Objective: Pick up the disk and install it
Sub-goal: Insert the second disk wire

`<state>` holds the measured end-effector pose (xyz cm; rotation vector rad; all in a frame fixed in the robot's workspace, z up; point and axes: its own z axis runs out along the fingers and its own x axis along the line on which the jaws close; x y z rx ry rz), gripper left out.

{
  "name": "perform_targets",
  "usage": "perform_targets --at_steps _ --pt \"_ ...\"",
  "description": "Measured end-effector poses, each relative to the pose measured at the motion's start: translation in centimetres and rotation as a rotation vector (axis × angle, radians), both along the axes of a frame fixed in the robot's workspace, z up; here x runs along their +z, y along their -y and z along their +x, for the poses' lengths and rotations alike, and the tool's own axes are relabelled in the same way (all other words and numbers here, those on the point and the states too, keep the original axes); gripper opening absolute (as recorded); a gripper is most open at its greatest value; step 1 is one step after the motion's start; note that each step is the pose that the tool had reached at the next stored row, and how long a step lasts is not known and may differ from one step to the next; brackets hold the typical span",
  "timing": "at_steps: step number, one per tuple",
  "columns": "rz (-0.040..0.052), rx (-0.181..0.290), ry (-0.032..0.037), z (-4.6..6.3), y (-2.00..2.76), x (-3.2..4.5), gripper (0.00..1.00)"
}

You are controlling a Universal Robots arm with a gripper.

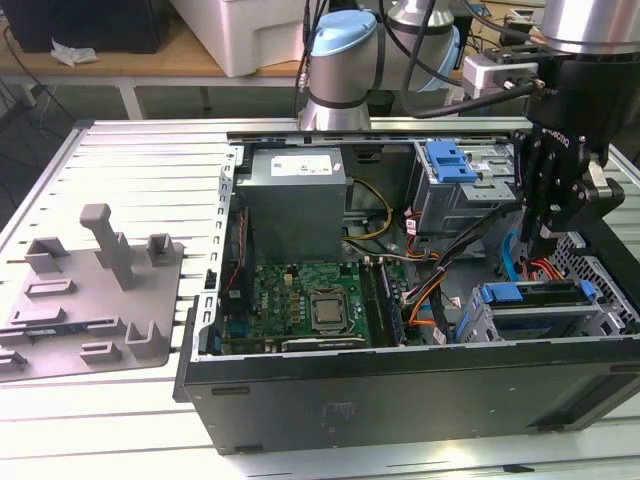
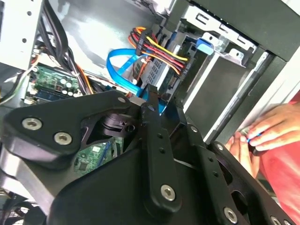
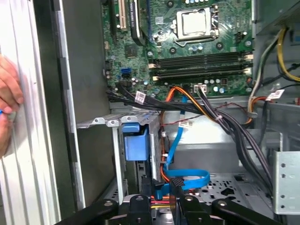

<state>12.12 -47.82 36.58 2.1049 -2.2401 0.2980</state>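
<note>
Gripper (image 1: 546,243) low over the drive cage (image 1: 478,325), at the exterior view's right.
The disk (image 1: 535,293) sits in that cage. The pincer is partly open. Best keep off the blue cable (image 3: 187,179).

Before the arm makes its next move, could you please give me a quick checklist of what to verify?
1. Disk in the drive cage: ok; fully seated: cannot tell.
2. Person's hand away from the computer case: not ok, it is right beside it.
3. Blue cable away from the claw: not ok, it loops close by.
4. Case side open: ok.
</note>
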Motion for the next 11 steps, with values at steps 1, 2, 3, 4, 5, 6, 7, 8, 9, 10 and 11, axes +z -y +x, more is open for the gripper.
perform_targets --at_steps 1,2,3,4,5,6,7,8,9,10,11 --pt "0.0082 0.0 0.0018 0.0 0.04 0.03 0.3" --pt "0.0164 0.0 0.0035 -0.01 0.09 0.04 0.3" --pt "0.0233 0.0 0.005 -0.01 0.14 0.04 0.3" --pt "0.0271 0.0 0.0058 -0.02 0.18 0.04 0.3" --pt "0.0297 0.0 0.0067 -0.04 0.21 0.05 0.3" --pt "0.0314 0.0 0.0075 -0.06 0.24 0.05 0.3" --pt "0.0318 0.0 0.0081 -0.1 0.24 0.05 0.3" --pt "0.0319 0.0 0.0082 -0.16 0.24 0.05 0.3" --pt "0.0318 0.0 0.0084 -0.27 0.25 0.05 0.3" --pt "0.0305 0.0 0.0084 -0.36 0.24 0.04 0.3" --pt "0.0289 0.0 0.0084 -0.4 0.25 0.05 0.3"
